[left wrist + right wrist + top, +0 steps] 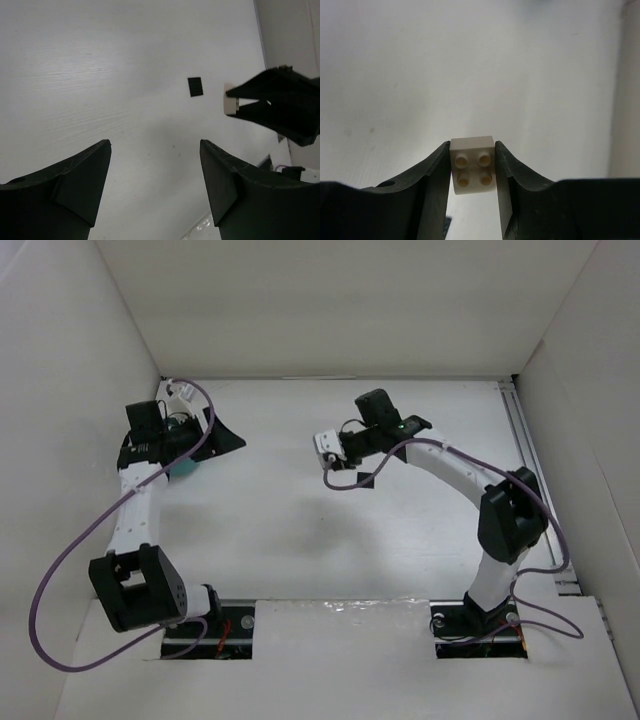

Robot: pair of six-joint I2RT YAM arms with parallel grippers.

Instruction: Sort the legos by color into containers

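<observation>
Right wrist, right jaws pinching square cream brick (473, 167), studs facing camera, left jaws apart, empty.

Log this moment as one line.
right hand: shut on cream brick | left hand: open, empty | black square plate: on table, untouched

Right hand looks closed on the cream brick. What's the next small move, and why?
Probably move the right hand toward the open left one to hand the brick over. The cream brick sits squarely between its fingers, so the grip looks secure. The bowl is partly under the left arm, and the left hand is open, empty.
</observation>
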